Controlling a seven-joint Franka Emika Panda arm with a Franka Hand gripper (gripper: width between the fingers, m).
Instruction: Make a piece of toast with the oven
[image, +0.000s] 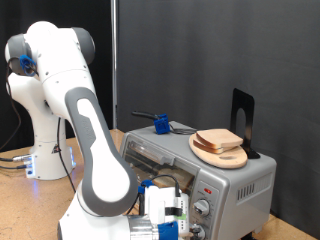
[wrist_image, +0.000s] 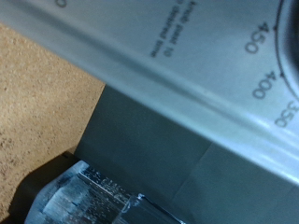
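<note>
1. We see a dark curtain (image: 200, 50) behind the scene and a light wooden table (image: 25, 205) under the robot and the appliance.
2. The oven (image: 235, 185), silver and boxy, stands on that table toward the exterior view's right, its glass door (image: 150, 155) facing the arm.
3. The gripper (image: 172, 215) sits low in the exterior view's bottom, right up against the oven's front panel, close to the round knobs (image: 205, 210).
4. The fingers are nearly together; the exterior view shows only the white hand with blue parts, and nothing is seen between the fingers.
5. The pieces of toast (image: 220, 140) lie above the fingers and off toward the exterior view's right, resting on a round wooden board (image: 222, 154) on the oven's roof.
6. The board holds two stacked slices, as far as we can make out.
7. Also on the roof, a blue-handled tool (image: 158, 123) lies above the fingers, and a black upright stand (image: 243, 112) rises beyond the bread.
8. The inside of the oven is too dim for us to say what is in it.
9. In the wrist view the silver oven panel (wrist_image: 187, 65) fills the upper part of the frame, with dial numbers 450, 400 and 350 printed on it (wrist_image: 266, 84).
10. A crinkled grey shape (wrist_image: 89, 191) lies at the edge of that view beside the brown table surface (wrist_image: 37, 103); we cannot tell what it is.
</note>
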